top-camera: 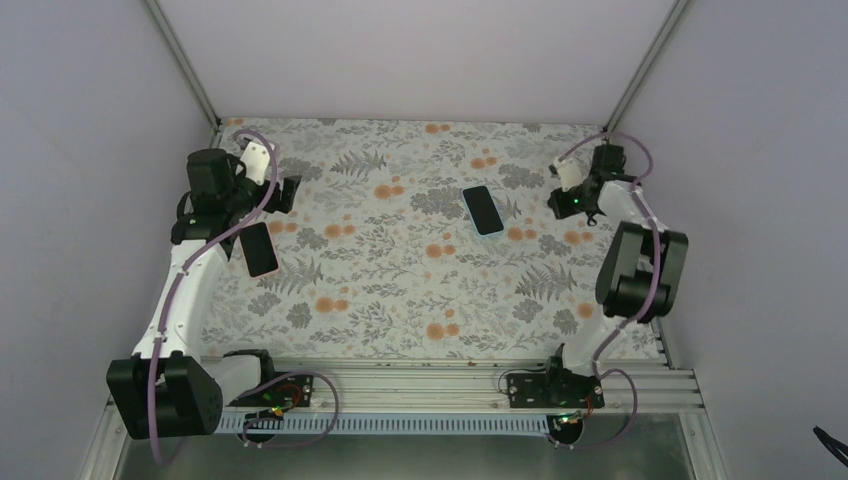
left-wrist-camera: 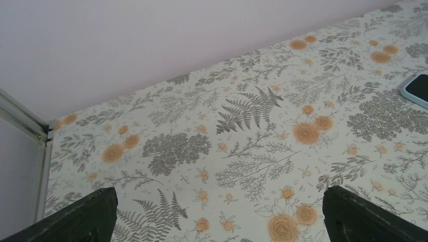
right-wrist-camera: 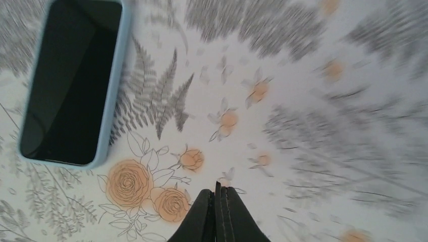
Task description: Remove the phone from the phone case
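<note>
A phone (right-wrist-camera: 65, 75) lies flat, screen up, in the far middle of the desk (top-camera: 400, 280). It is a glossy black rectangle with rounded corners, seated in its case (right-wrist-camera: 111, 101), a smooth light-blue rim that wraps every visible edge. The desk is covered with a matte pale print of grey ferns and orange roses.

The right end effector (right-wrist-camera: 218, 194) hangs near the phone's right side, apart from it. Its two dark tapered fingers (right-wrist-camera: 202, 222) are pressed flat together with nothing between them.

The left end effector (top-camera: 288, 192) sits at the far left of the desk, well apart from the phone. Its fingers (left-wrist-camera: 91, 217) are spread as wide as they go and hold nothing.

A second phone (top-camera: 260, 249), dark with a pale edge, lies beside the left arm.
</note>
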